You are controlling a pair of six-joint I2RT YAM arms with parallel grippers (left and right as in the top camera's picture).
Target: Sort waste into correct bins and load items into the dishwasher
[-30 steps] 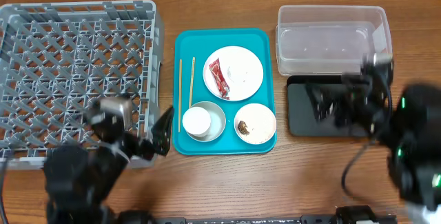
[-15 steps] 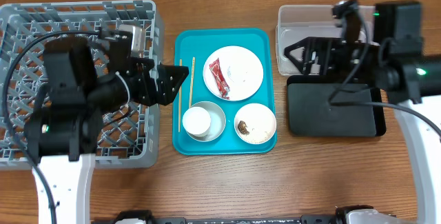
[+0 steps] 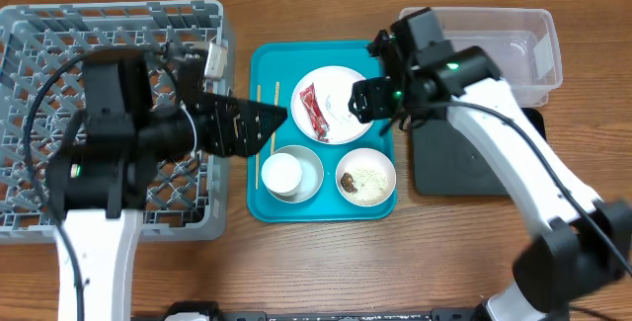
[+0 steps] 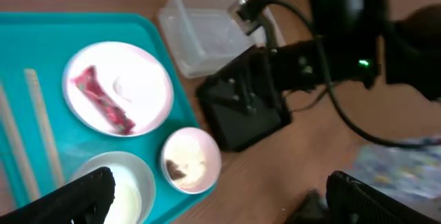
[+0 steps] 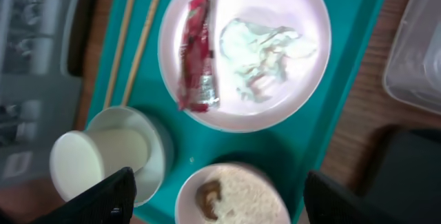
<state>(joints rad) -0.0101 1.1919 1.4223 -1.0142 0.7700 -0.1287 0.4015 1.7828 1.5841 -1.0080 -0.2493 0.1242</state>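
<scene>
Overhead view: the red snack wrapper (image 3: 312, 111) lies untouched on the round white plate (image 3: 331, 79), on the flat teal plastic tray (image 3: 259, 202). The right gripper (image 3: 367, 99) and left gripper (image 3: 269, 128) have just swung in over the tray, jaws spread and empty; a first pick seems near.

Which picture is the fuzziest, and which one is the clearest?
Overhead: clearest, the dish rack grid looks crisp. Left wrist: fuzziest, the red wrapper and plate are smeared with soft edges. Right wrist: a bit soft, yet the paper wad and cup are still easy to make out.
</scene>
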